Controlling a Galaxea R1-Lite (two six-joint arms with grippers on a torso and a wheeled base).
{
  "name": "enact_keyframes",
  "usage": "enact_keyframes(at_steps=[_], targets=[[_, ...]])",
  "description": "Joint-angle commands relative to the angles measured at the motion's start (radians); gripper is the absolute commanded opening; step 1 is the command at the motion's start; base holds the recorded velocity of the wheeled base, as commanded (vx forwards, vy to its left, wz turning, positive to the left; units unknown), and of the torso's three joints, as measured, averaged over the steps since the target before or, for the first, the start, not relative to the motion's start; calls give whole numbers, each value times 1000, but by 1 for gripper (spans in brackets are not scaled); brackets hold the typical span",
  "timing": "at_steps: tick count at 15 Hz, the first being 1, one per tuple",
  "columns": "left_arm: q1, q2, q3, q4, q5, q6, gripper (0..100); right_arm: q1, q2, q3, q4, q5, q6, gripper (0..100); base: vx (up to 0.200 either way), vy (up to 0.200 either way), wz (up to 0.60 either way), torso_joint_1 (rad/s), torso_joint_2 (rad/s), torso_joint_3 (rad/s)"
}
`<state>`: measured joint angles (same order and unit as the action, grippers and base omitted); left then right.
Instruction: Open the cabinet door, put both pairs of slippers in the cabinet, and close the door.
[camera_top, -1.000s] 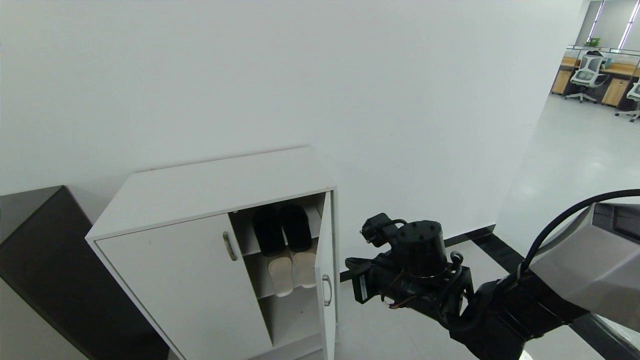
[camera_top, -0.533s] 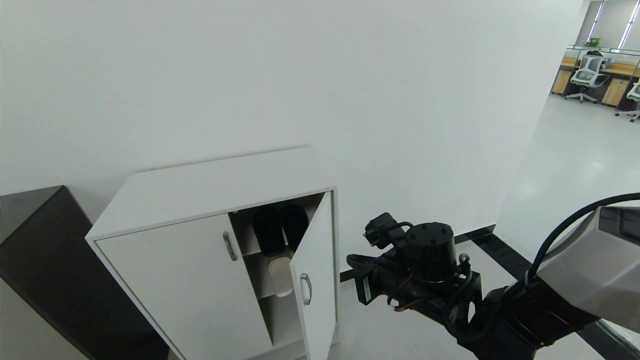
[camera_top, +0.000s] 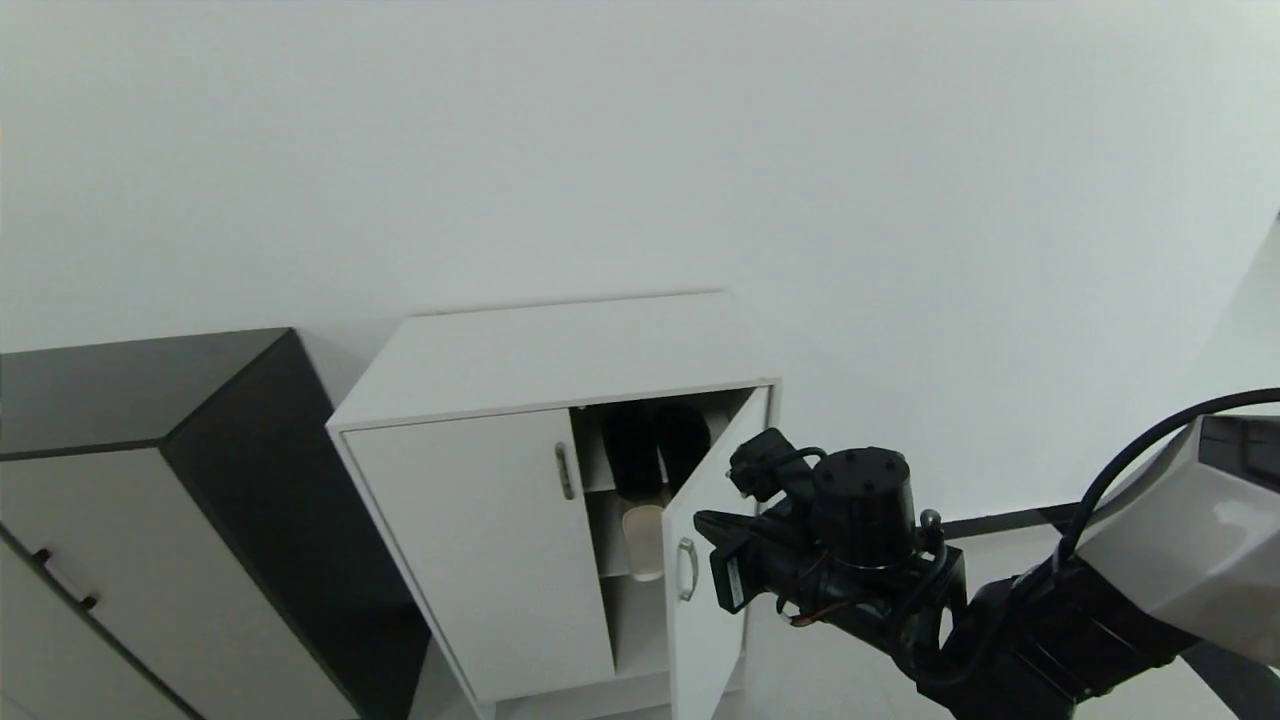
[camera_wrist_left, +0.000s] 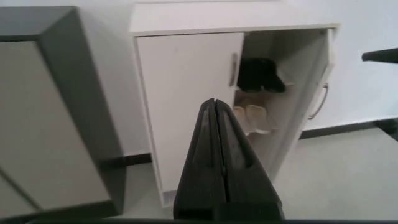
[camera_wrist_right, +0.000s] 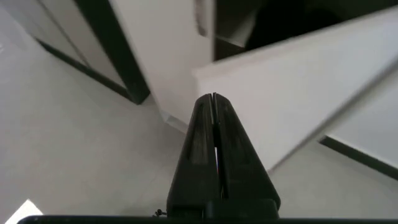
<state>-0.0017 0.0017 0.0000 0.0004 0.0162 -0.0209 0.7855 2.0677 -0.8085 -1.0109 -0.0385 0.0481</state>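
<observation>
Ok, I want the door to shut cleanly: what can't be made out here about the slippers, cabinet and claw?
Beige slippers: head view, the half-open right door covers one of the pair.
Right claw touching that door or not: the right wrist view looks along the claw, hiding any gap; in the head view the tips overlap the door.
Left half of the cabinet: hidden behind the shut left door, head and left wrist views.
</observation>
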Motion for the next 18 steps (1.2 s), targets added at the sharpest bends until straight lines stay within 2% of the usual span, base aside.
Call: enact_keyframes(at_steps=[1, 7, 10, 11, 12, 14, 18], targets=[[0, 1, 0, 0, -1, -1, 0, 0, 5, 12, -20, 2, -1, 0, 0, 0, 0, 76, -173, -110], [0, 1, 0, 0, 1, -1, 0, -14, 11, 46, -103, 43, -1, 0, 0, 0, 0, 29, -66, -36], [0, 1, 0, 0, 1, -1, 0, -101, 0, 106, -130, 164, -11, 0, 0, 0, 0, 0, 0, 0], [0, 1, 0, 0, 1, -1, 0, -112, -6, 117, -132, 177, -20, 0, 0, 0, 0, 0, 0, 0], [0, 1, 0, 0, 1, 1, 0, -166, -52, 203, -140, 266, -76, 0, 0, 0, 0, 0, 0, 0], [0, 1, 0, 0, 1, 2, 0, -195, -77, 265, -140, 359, -116, 0, 200, 0, 0, 2, 0, 2], [0, 1, 0, 0, 1, 2, 0, -200, -15, 267, -143, 361, -145, 0, 200, 0, 0, 4, -1, 0]])
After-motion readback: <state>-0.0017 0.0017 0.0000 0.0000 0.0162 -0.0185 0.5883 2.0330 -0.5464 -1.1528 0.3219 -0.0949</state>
